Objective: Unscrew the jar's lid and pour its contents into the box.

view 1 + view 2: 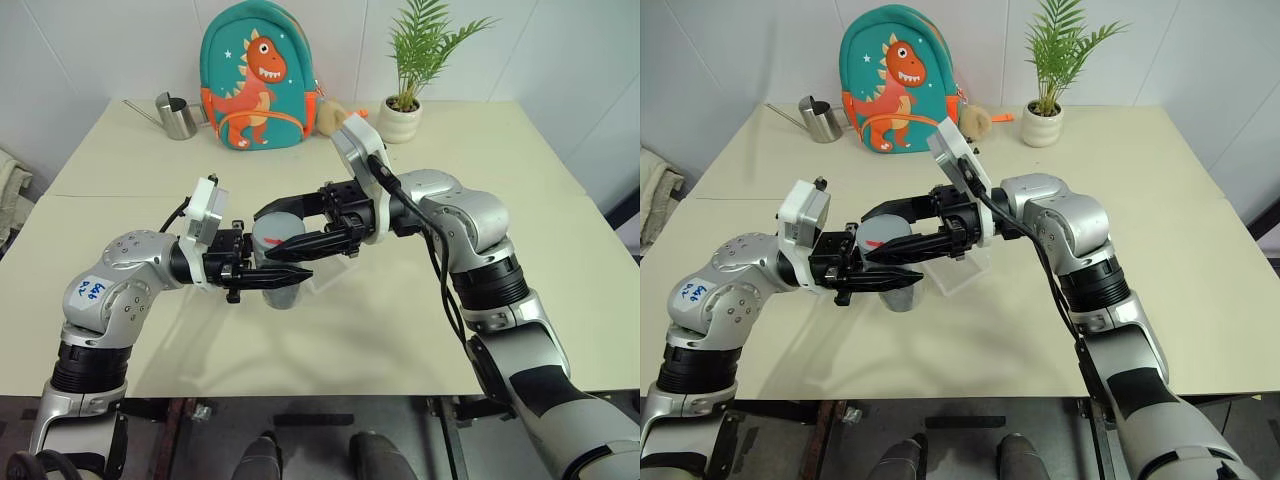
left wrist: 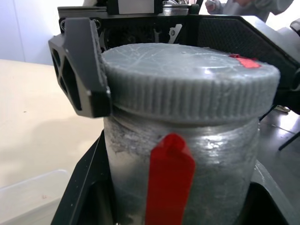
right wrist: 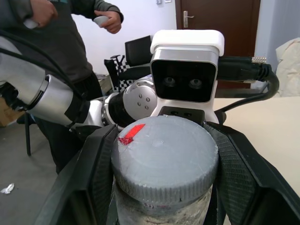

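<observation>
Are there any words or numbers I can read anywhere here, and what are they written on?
White sticker on the left arm: blue handwriting, too small and blurred to read.
Backpack: an orange dinosaur picture and stars, no words that can be read.
Lid: a red mark, no writing.
Jar: a red mark on its side, no writing.
Nothing else carries readable text.

Cream counter point(image 1: 560, 300): teal dinosaur-print backpack point(image 1: 256, 78) upright at far edge; steel watering can point(image 1: 177, 116) just beside it toward far-left corner; green potted plant in white pot point(image 1: 405, 105) toward far-right; small fuzzy tan toy point(image 1: 975, 121) between backpack and plant.
</observation>
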`<action>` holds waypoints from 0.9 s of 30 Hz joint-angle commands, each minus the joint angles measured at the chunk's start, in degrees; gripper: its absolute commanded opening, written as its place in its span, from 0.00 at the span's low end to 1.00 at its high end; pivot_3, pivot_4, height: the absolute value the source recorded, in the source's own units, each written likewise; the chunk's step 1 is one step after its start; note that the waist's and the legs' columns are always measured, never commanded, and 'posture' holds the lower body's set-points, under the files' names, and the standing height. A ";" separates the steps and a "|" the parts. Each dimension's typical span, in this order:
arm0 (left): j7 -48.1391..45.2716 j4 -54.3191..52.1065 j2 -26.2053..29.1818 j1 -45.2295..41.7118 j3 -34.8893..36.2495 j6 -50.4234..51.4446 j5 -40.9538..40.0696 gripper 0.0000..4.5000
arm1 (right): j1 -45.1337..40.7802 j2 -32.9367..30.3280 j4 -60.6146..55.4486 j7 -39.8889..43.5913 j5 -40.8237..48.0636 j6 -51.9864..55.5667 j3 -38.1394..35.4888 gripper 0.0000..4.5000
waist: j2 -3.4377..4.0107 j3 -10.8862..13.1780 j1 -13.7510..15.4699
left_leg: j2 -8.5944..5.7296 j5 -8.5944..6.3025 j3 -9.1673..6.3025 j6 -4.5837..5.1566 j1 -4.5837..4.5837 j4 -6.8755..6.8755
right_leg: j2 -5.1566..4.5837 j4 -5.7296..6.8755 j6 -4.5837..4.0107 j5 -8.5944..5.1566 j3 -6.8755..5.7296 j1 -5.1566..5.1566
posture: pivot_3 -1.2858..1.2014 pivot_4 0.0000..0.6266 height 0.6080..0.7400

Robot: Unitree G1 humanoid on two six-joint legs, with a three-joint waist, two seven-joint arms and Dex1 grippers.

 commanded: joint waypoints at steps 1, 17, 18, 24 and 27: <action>-0.27 -0.65 0.49 1.16 2.01 -0.84 -0.55 0.44 | -0.94 -1.73 -0.28 -0.78 -0.10 -0.80 -3.04 0.73 | 0.00 0.00 -0.09 | 0.00 0.00 0.00 0.00 -0.03 0.01 | 0.00 0.02 0.00 0.00 0.00 -0.03 | 0.52 0.24 1.00; 8.45 2.49 -0.70 2.14 4.90 -3.45 4.67 0.44 | 4.33 -2.43 -8.44 -10.09 0.60 0.57 -6.30 0.99 | 0.00 0.00 -0.47 | -0.02 0.02 -0.03 -0.01 -0.60 0.47 | 0.01 0.51 -0.01 -0.01 0.01 -0.59 | 0.52 0.24 1.00; 8.67 2.53 -0.96 2.01 4.51 -3.77 5.23 0.44 | 4.63 -1.98 -9.14 -10.70 0.54 0.71 -5.90 0.99 | 0.00 0.00 -0.48 | -0.02 0.02 -0.03 -0.01 -0.60 0.47 | 0.01 0.52 -0.01 -0.01 0.01 -0.59 | 0.52 0.24 1.00; 7.44 2.62 -1.20 1.07 2.73 -4.81 6.60 0.44 | 4.96 1.26 -9.34 -14.66 -2.23 0.14 -2.84 0.99 | 0.00 0.00 -0.48 | -0.02 0.03 -0.03 -0.03 -0.60 0.48 | 0.00 0.54 -0.02 -0.01 0.01 -0.59 | 0.52 0.24 1.00; 7.53 3.46 -1.46 0.31 2.55 -5.56 7.10 0.44 | 4.30 2.24 -7.58 -15.50 -3.81 -1.15 -2.11 0.99 | 0.00 0.00 -0.46 | -0.02 0.05 -0.04 -0.05 -0.59 0.49 | 0.01 0.59 -0.02 -0.01 0.01 -0.60 | 0.52 0.24 1.00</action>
